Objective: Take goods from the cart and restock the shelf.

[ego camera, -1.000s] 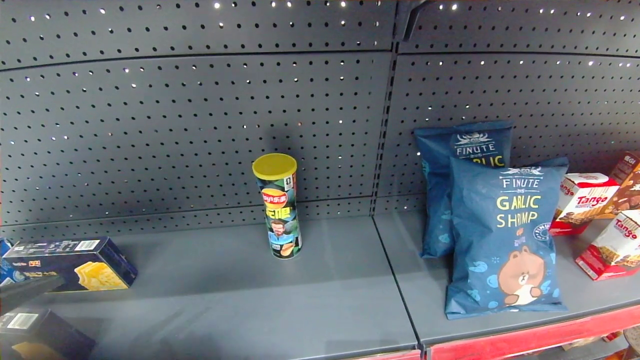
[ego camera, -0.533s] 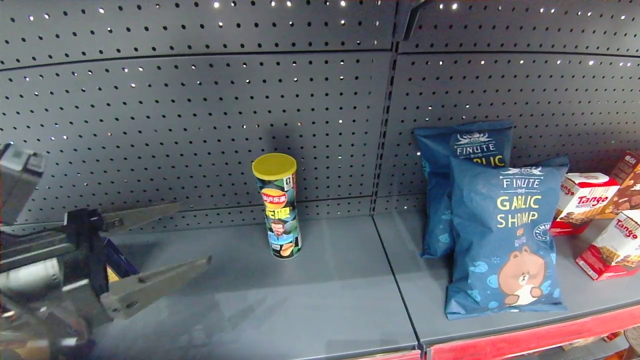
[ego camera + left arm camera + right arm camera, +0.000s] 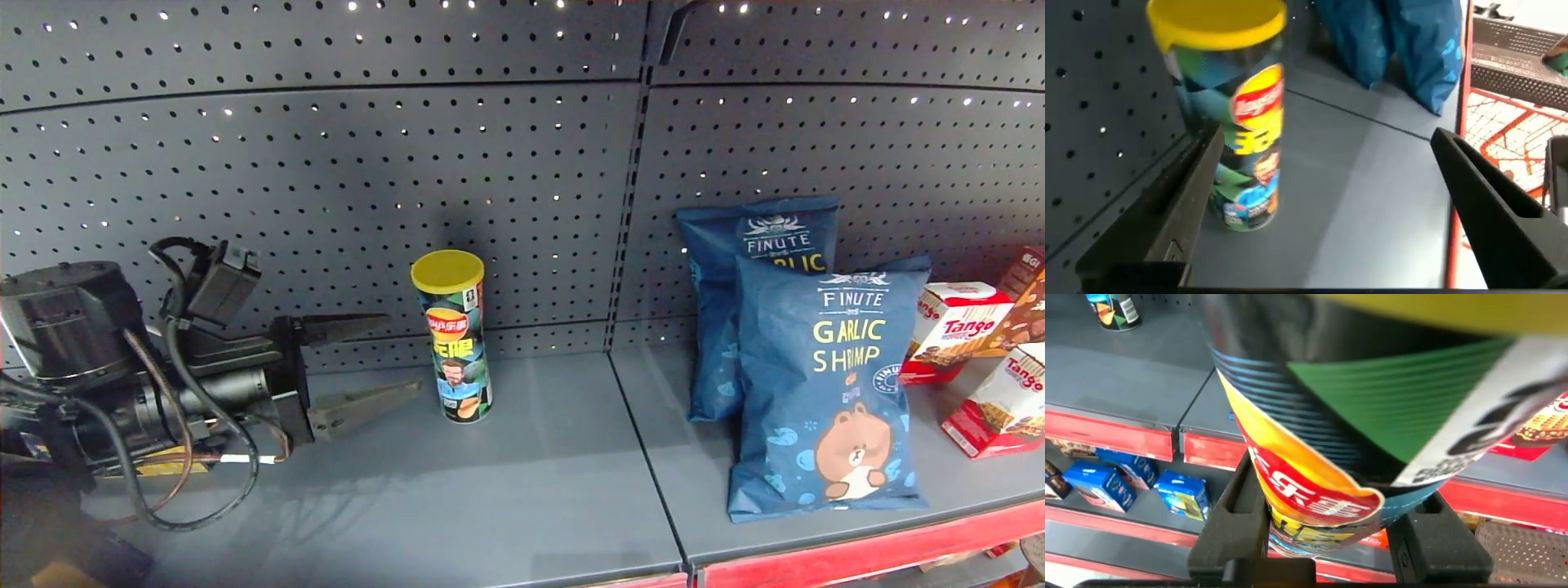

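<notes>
The left hand (image 3: pixel 404 353) is being held wide, likely to straddle the can (image 3: pixel 453 335). A spare can (image 3: pixel 1315 416) is being gripped by the right hand (image 3: pixel 1327 535).

A shop aisle: a grey shelf (image 3: pixel 522 490) with a pegboard back (image 3: pixel 326 180) and a red front edge (image 3: pixel 857 555) carries packaged snacks: a can (image 3: pixel 451 335), blue bags (image 3: pixel 824 392) right of it, and boxes (image 3: pixel 947 327) farther right. A wire cart (image 3: pixel 1515 77) stands nearby.

Right tool (image 3: pixel 1331 527) clamped on chip can (image 3: pixel 1372 416), blue boxes (image 3: pixel 1180 494) beyond
</notes>
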Controlling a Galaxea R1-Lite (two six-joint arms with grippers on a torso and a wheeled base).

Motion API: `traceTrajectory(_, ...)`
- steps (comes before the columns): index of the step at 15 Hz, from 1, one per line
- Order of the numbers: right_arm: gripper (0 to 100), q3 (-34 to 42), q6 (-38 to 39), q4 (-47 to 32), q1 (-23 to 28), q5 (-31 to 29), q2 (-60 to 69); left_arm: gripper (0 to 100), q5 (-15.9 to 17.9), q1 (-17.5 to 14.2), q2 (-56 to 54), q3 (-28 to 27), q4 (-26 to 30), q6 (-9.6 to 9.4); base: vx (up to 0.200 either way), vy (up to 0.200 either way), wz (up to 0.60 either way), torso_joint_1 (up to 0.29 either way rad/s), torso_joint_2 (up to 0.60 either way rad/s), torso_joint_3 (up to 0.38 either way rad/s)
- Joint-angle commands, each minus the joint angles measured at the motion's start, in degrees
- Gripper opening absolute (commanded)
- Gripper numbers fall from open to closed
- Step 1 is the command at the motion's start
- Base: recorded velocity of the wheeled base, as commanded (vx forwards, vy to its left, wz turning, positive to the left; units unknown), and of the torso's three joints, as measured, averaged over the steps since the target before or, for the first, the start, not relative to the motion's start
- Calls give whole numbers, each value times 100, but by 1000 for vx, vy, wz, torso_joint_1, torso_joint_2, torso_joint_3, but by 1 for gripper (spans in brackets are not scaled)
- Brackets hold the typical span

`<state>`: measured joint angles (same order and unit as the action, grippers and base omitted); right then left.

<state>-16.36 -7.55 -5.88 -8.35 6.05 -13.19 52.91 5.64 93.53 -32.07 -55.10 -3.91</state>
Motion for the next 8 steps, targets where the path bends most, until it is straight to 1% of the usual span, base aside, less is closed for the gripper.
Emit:
traceTrajectory(1, 0, -16, 8, -1, -9, 11, -87, 100, 97, -178, 711, -80, -264, 5, 0, 0, 0, 0, 0, 0)
traceTrajectory(3, 0, -16, 8, -1, -9, 11, -149, 100, 176, -274, 948, -132, -405, 5, 0, 0, 0, 0, 0, 0)
traceTrajectory(5, 0, 1, 8, -10, -9, 11, -149, 100, 747, -485, 1300, -256, -739, 13, 0, 0, 0, 0, 0, 0)
traceTrajectory(6, 0, 10, 8, -1, -9, 11, -149, 100, 783, -520, 1396, -317, -809, 22, 0, 0, 0, 0, 0, 0)
traceTrajectory(8, 0, 10, 8, -10, -9, 11, -166, 100, 800, -556, 1669, -633, -862, 49, 0, 0, 0, 0, 0, 0)
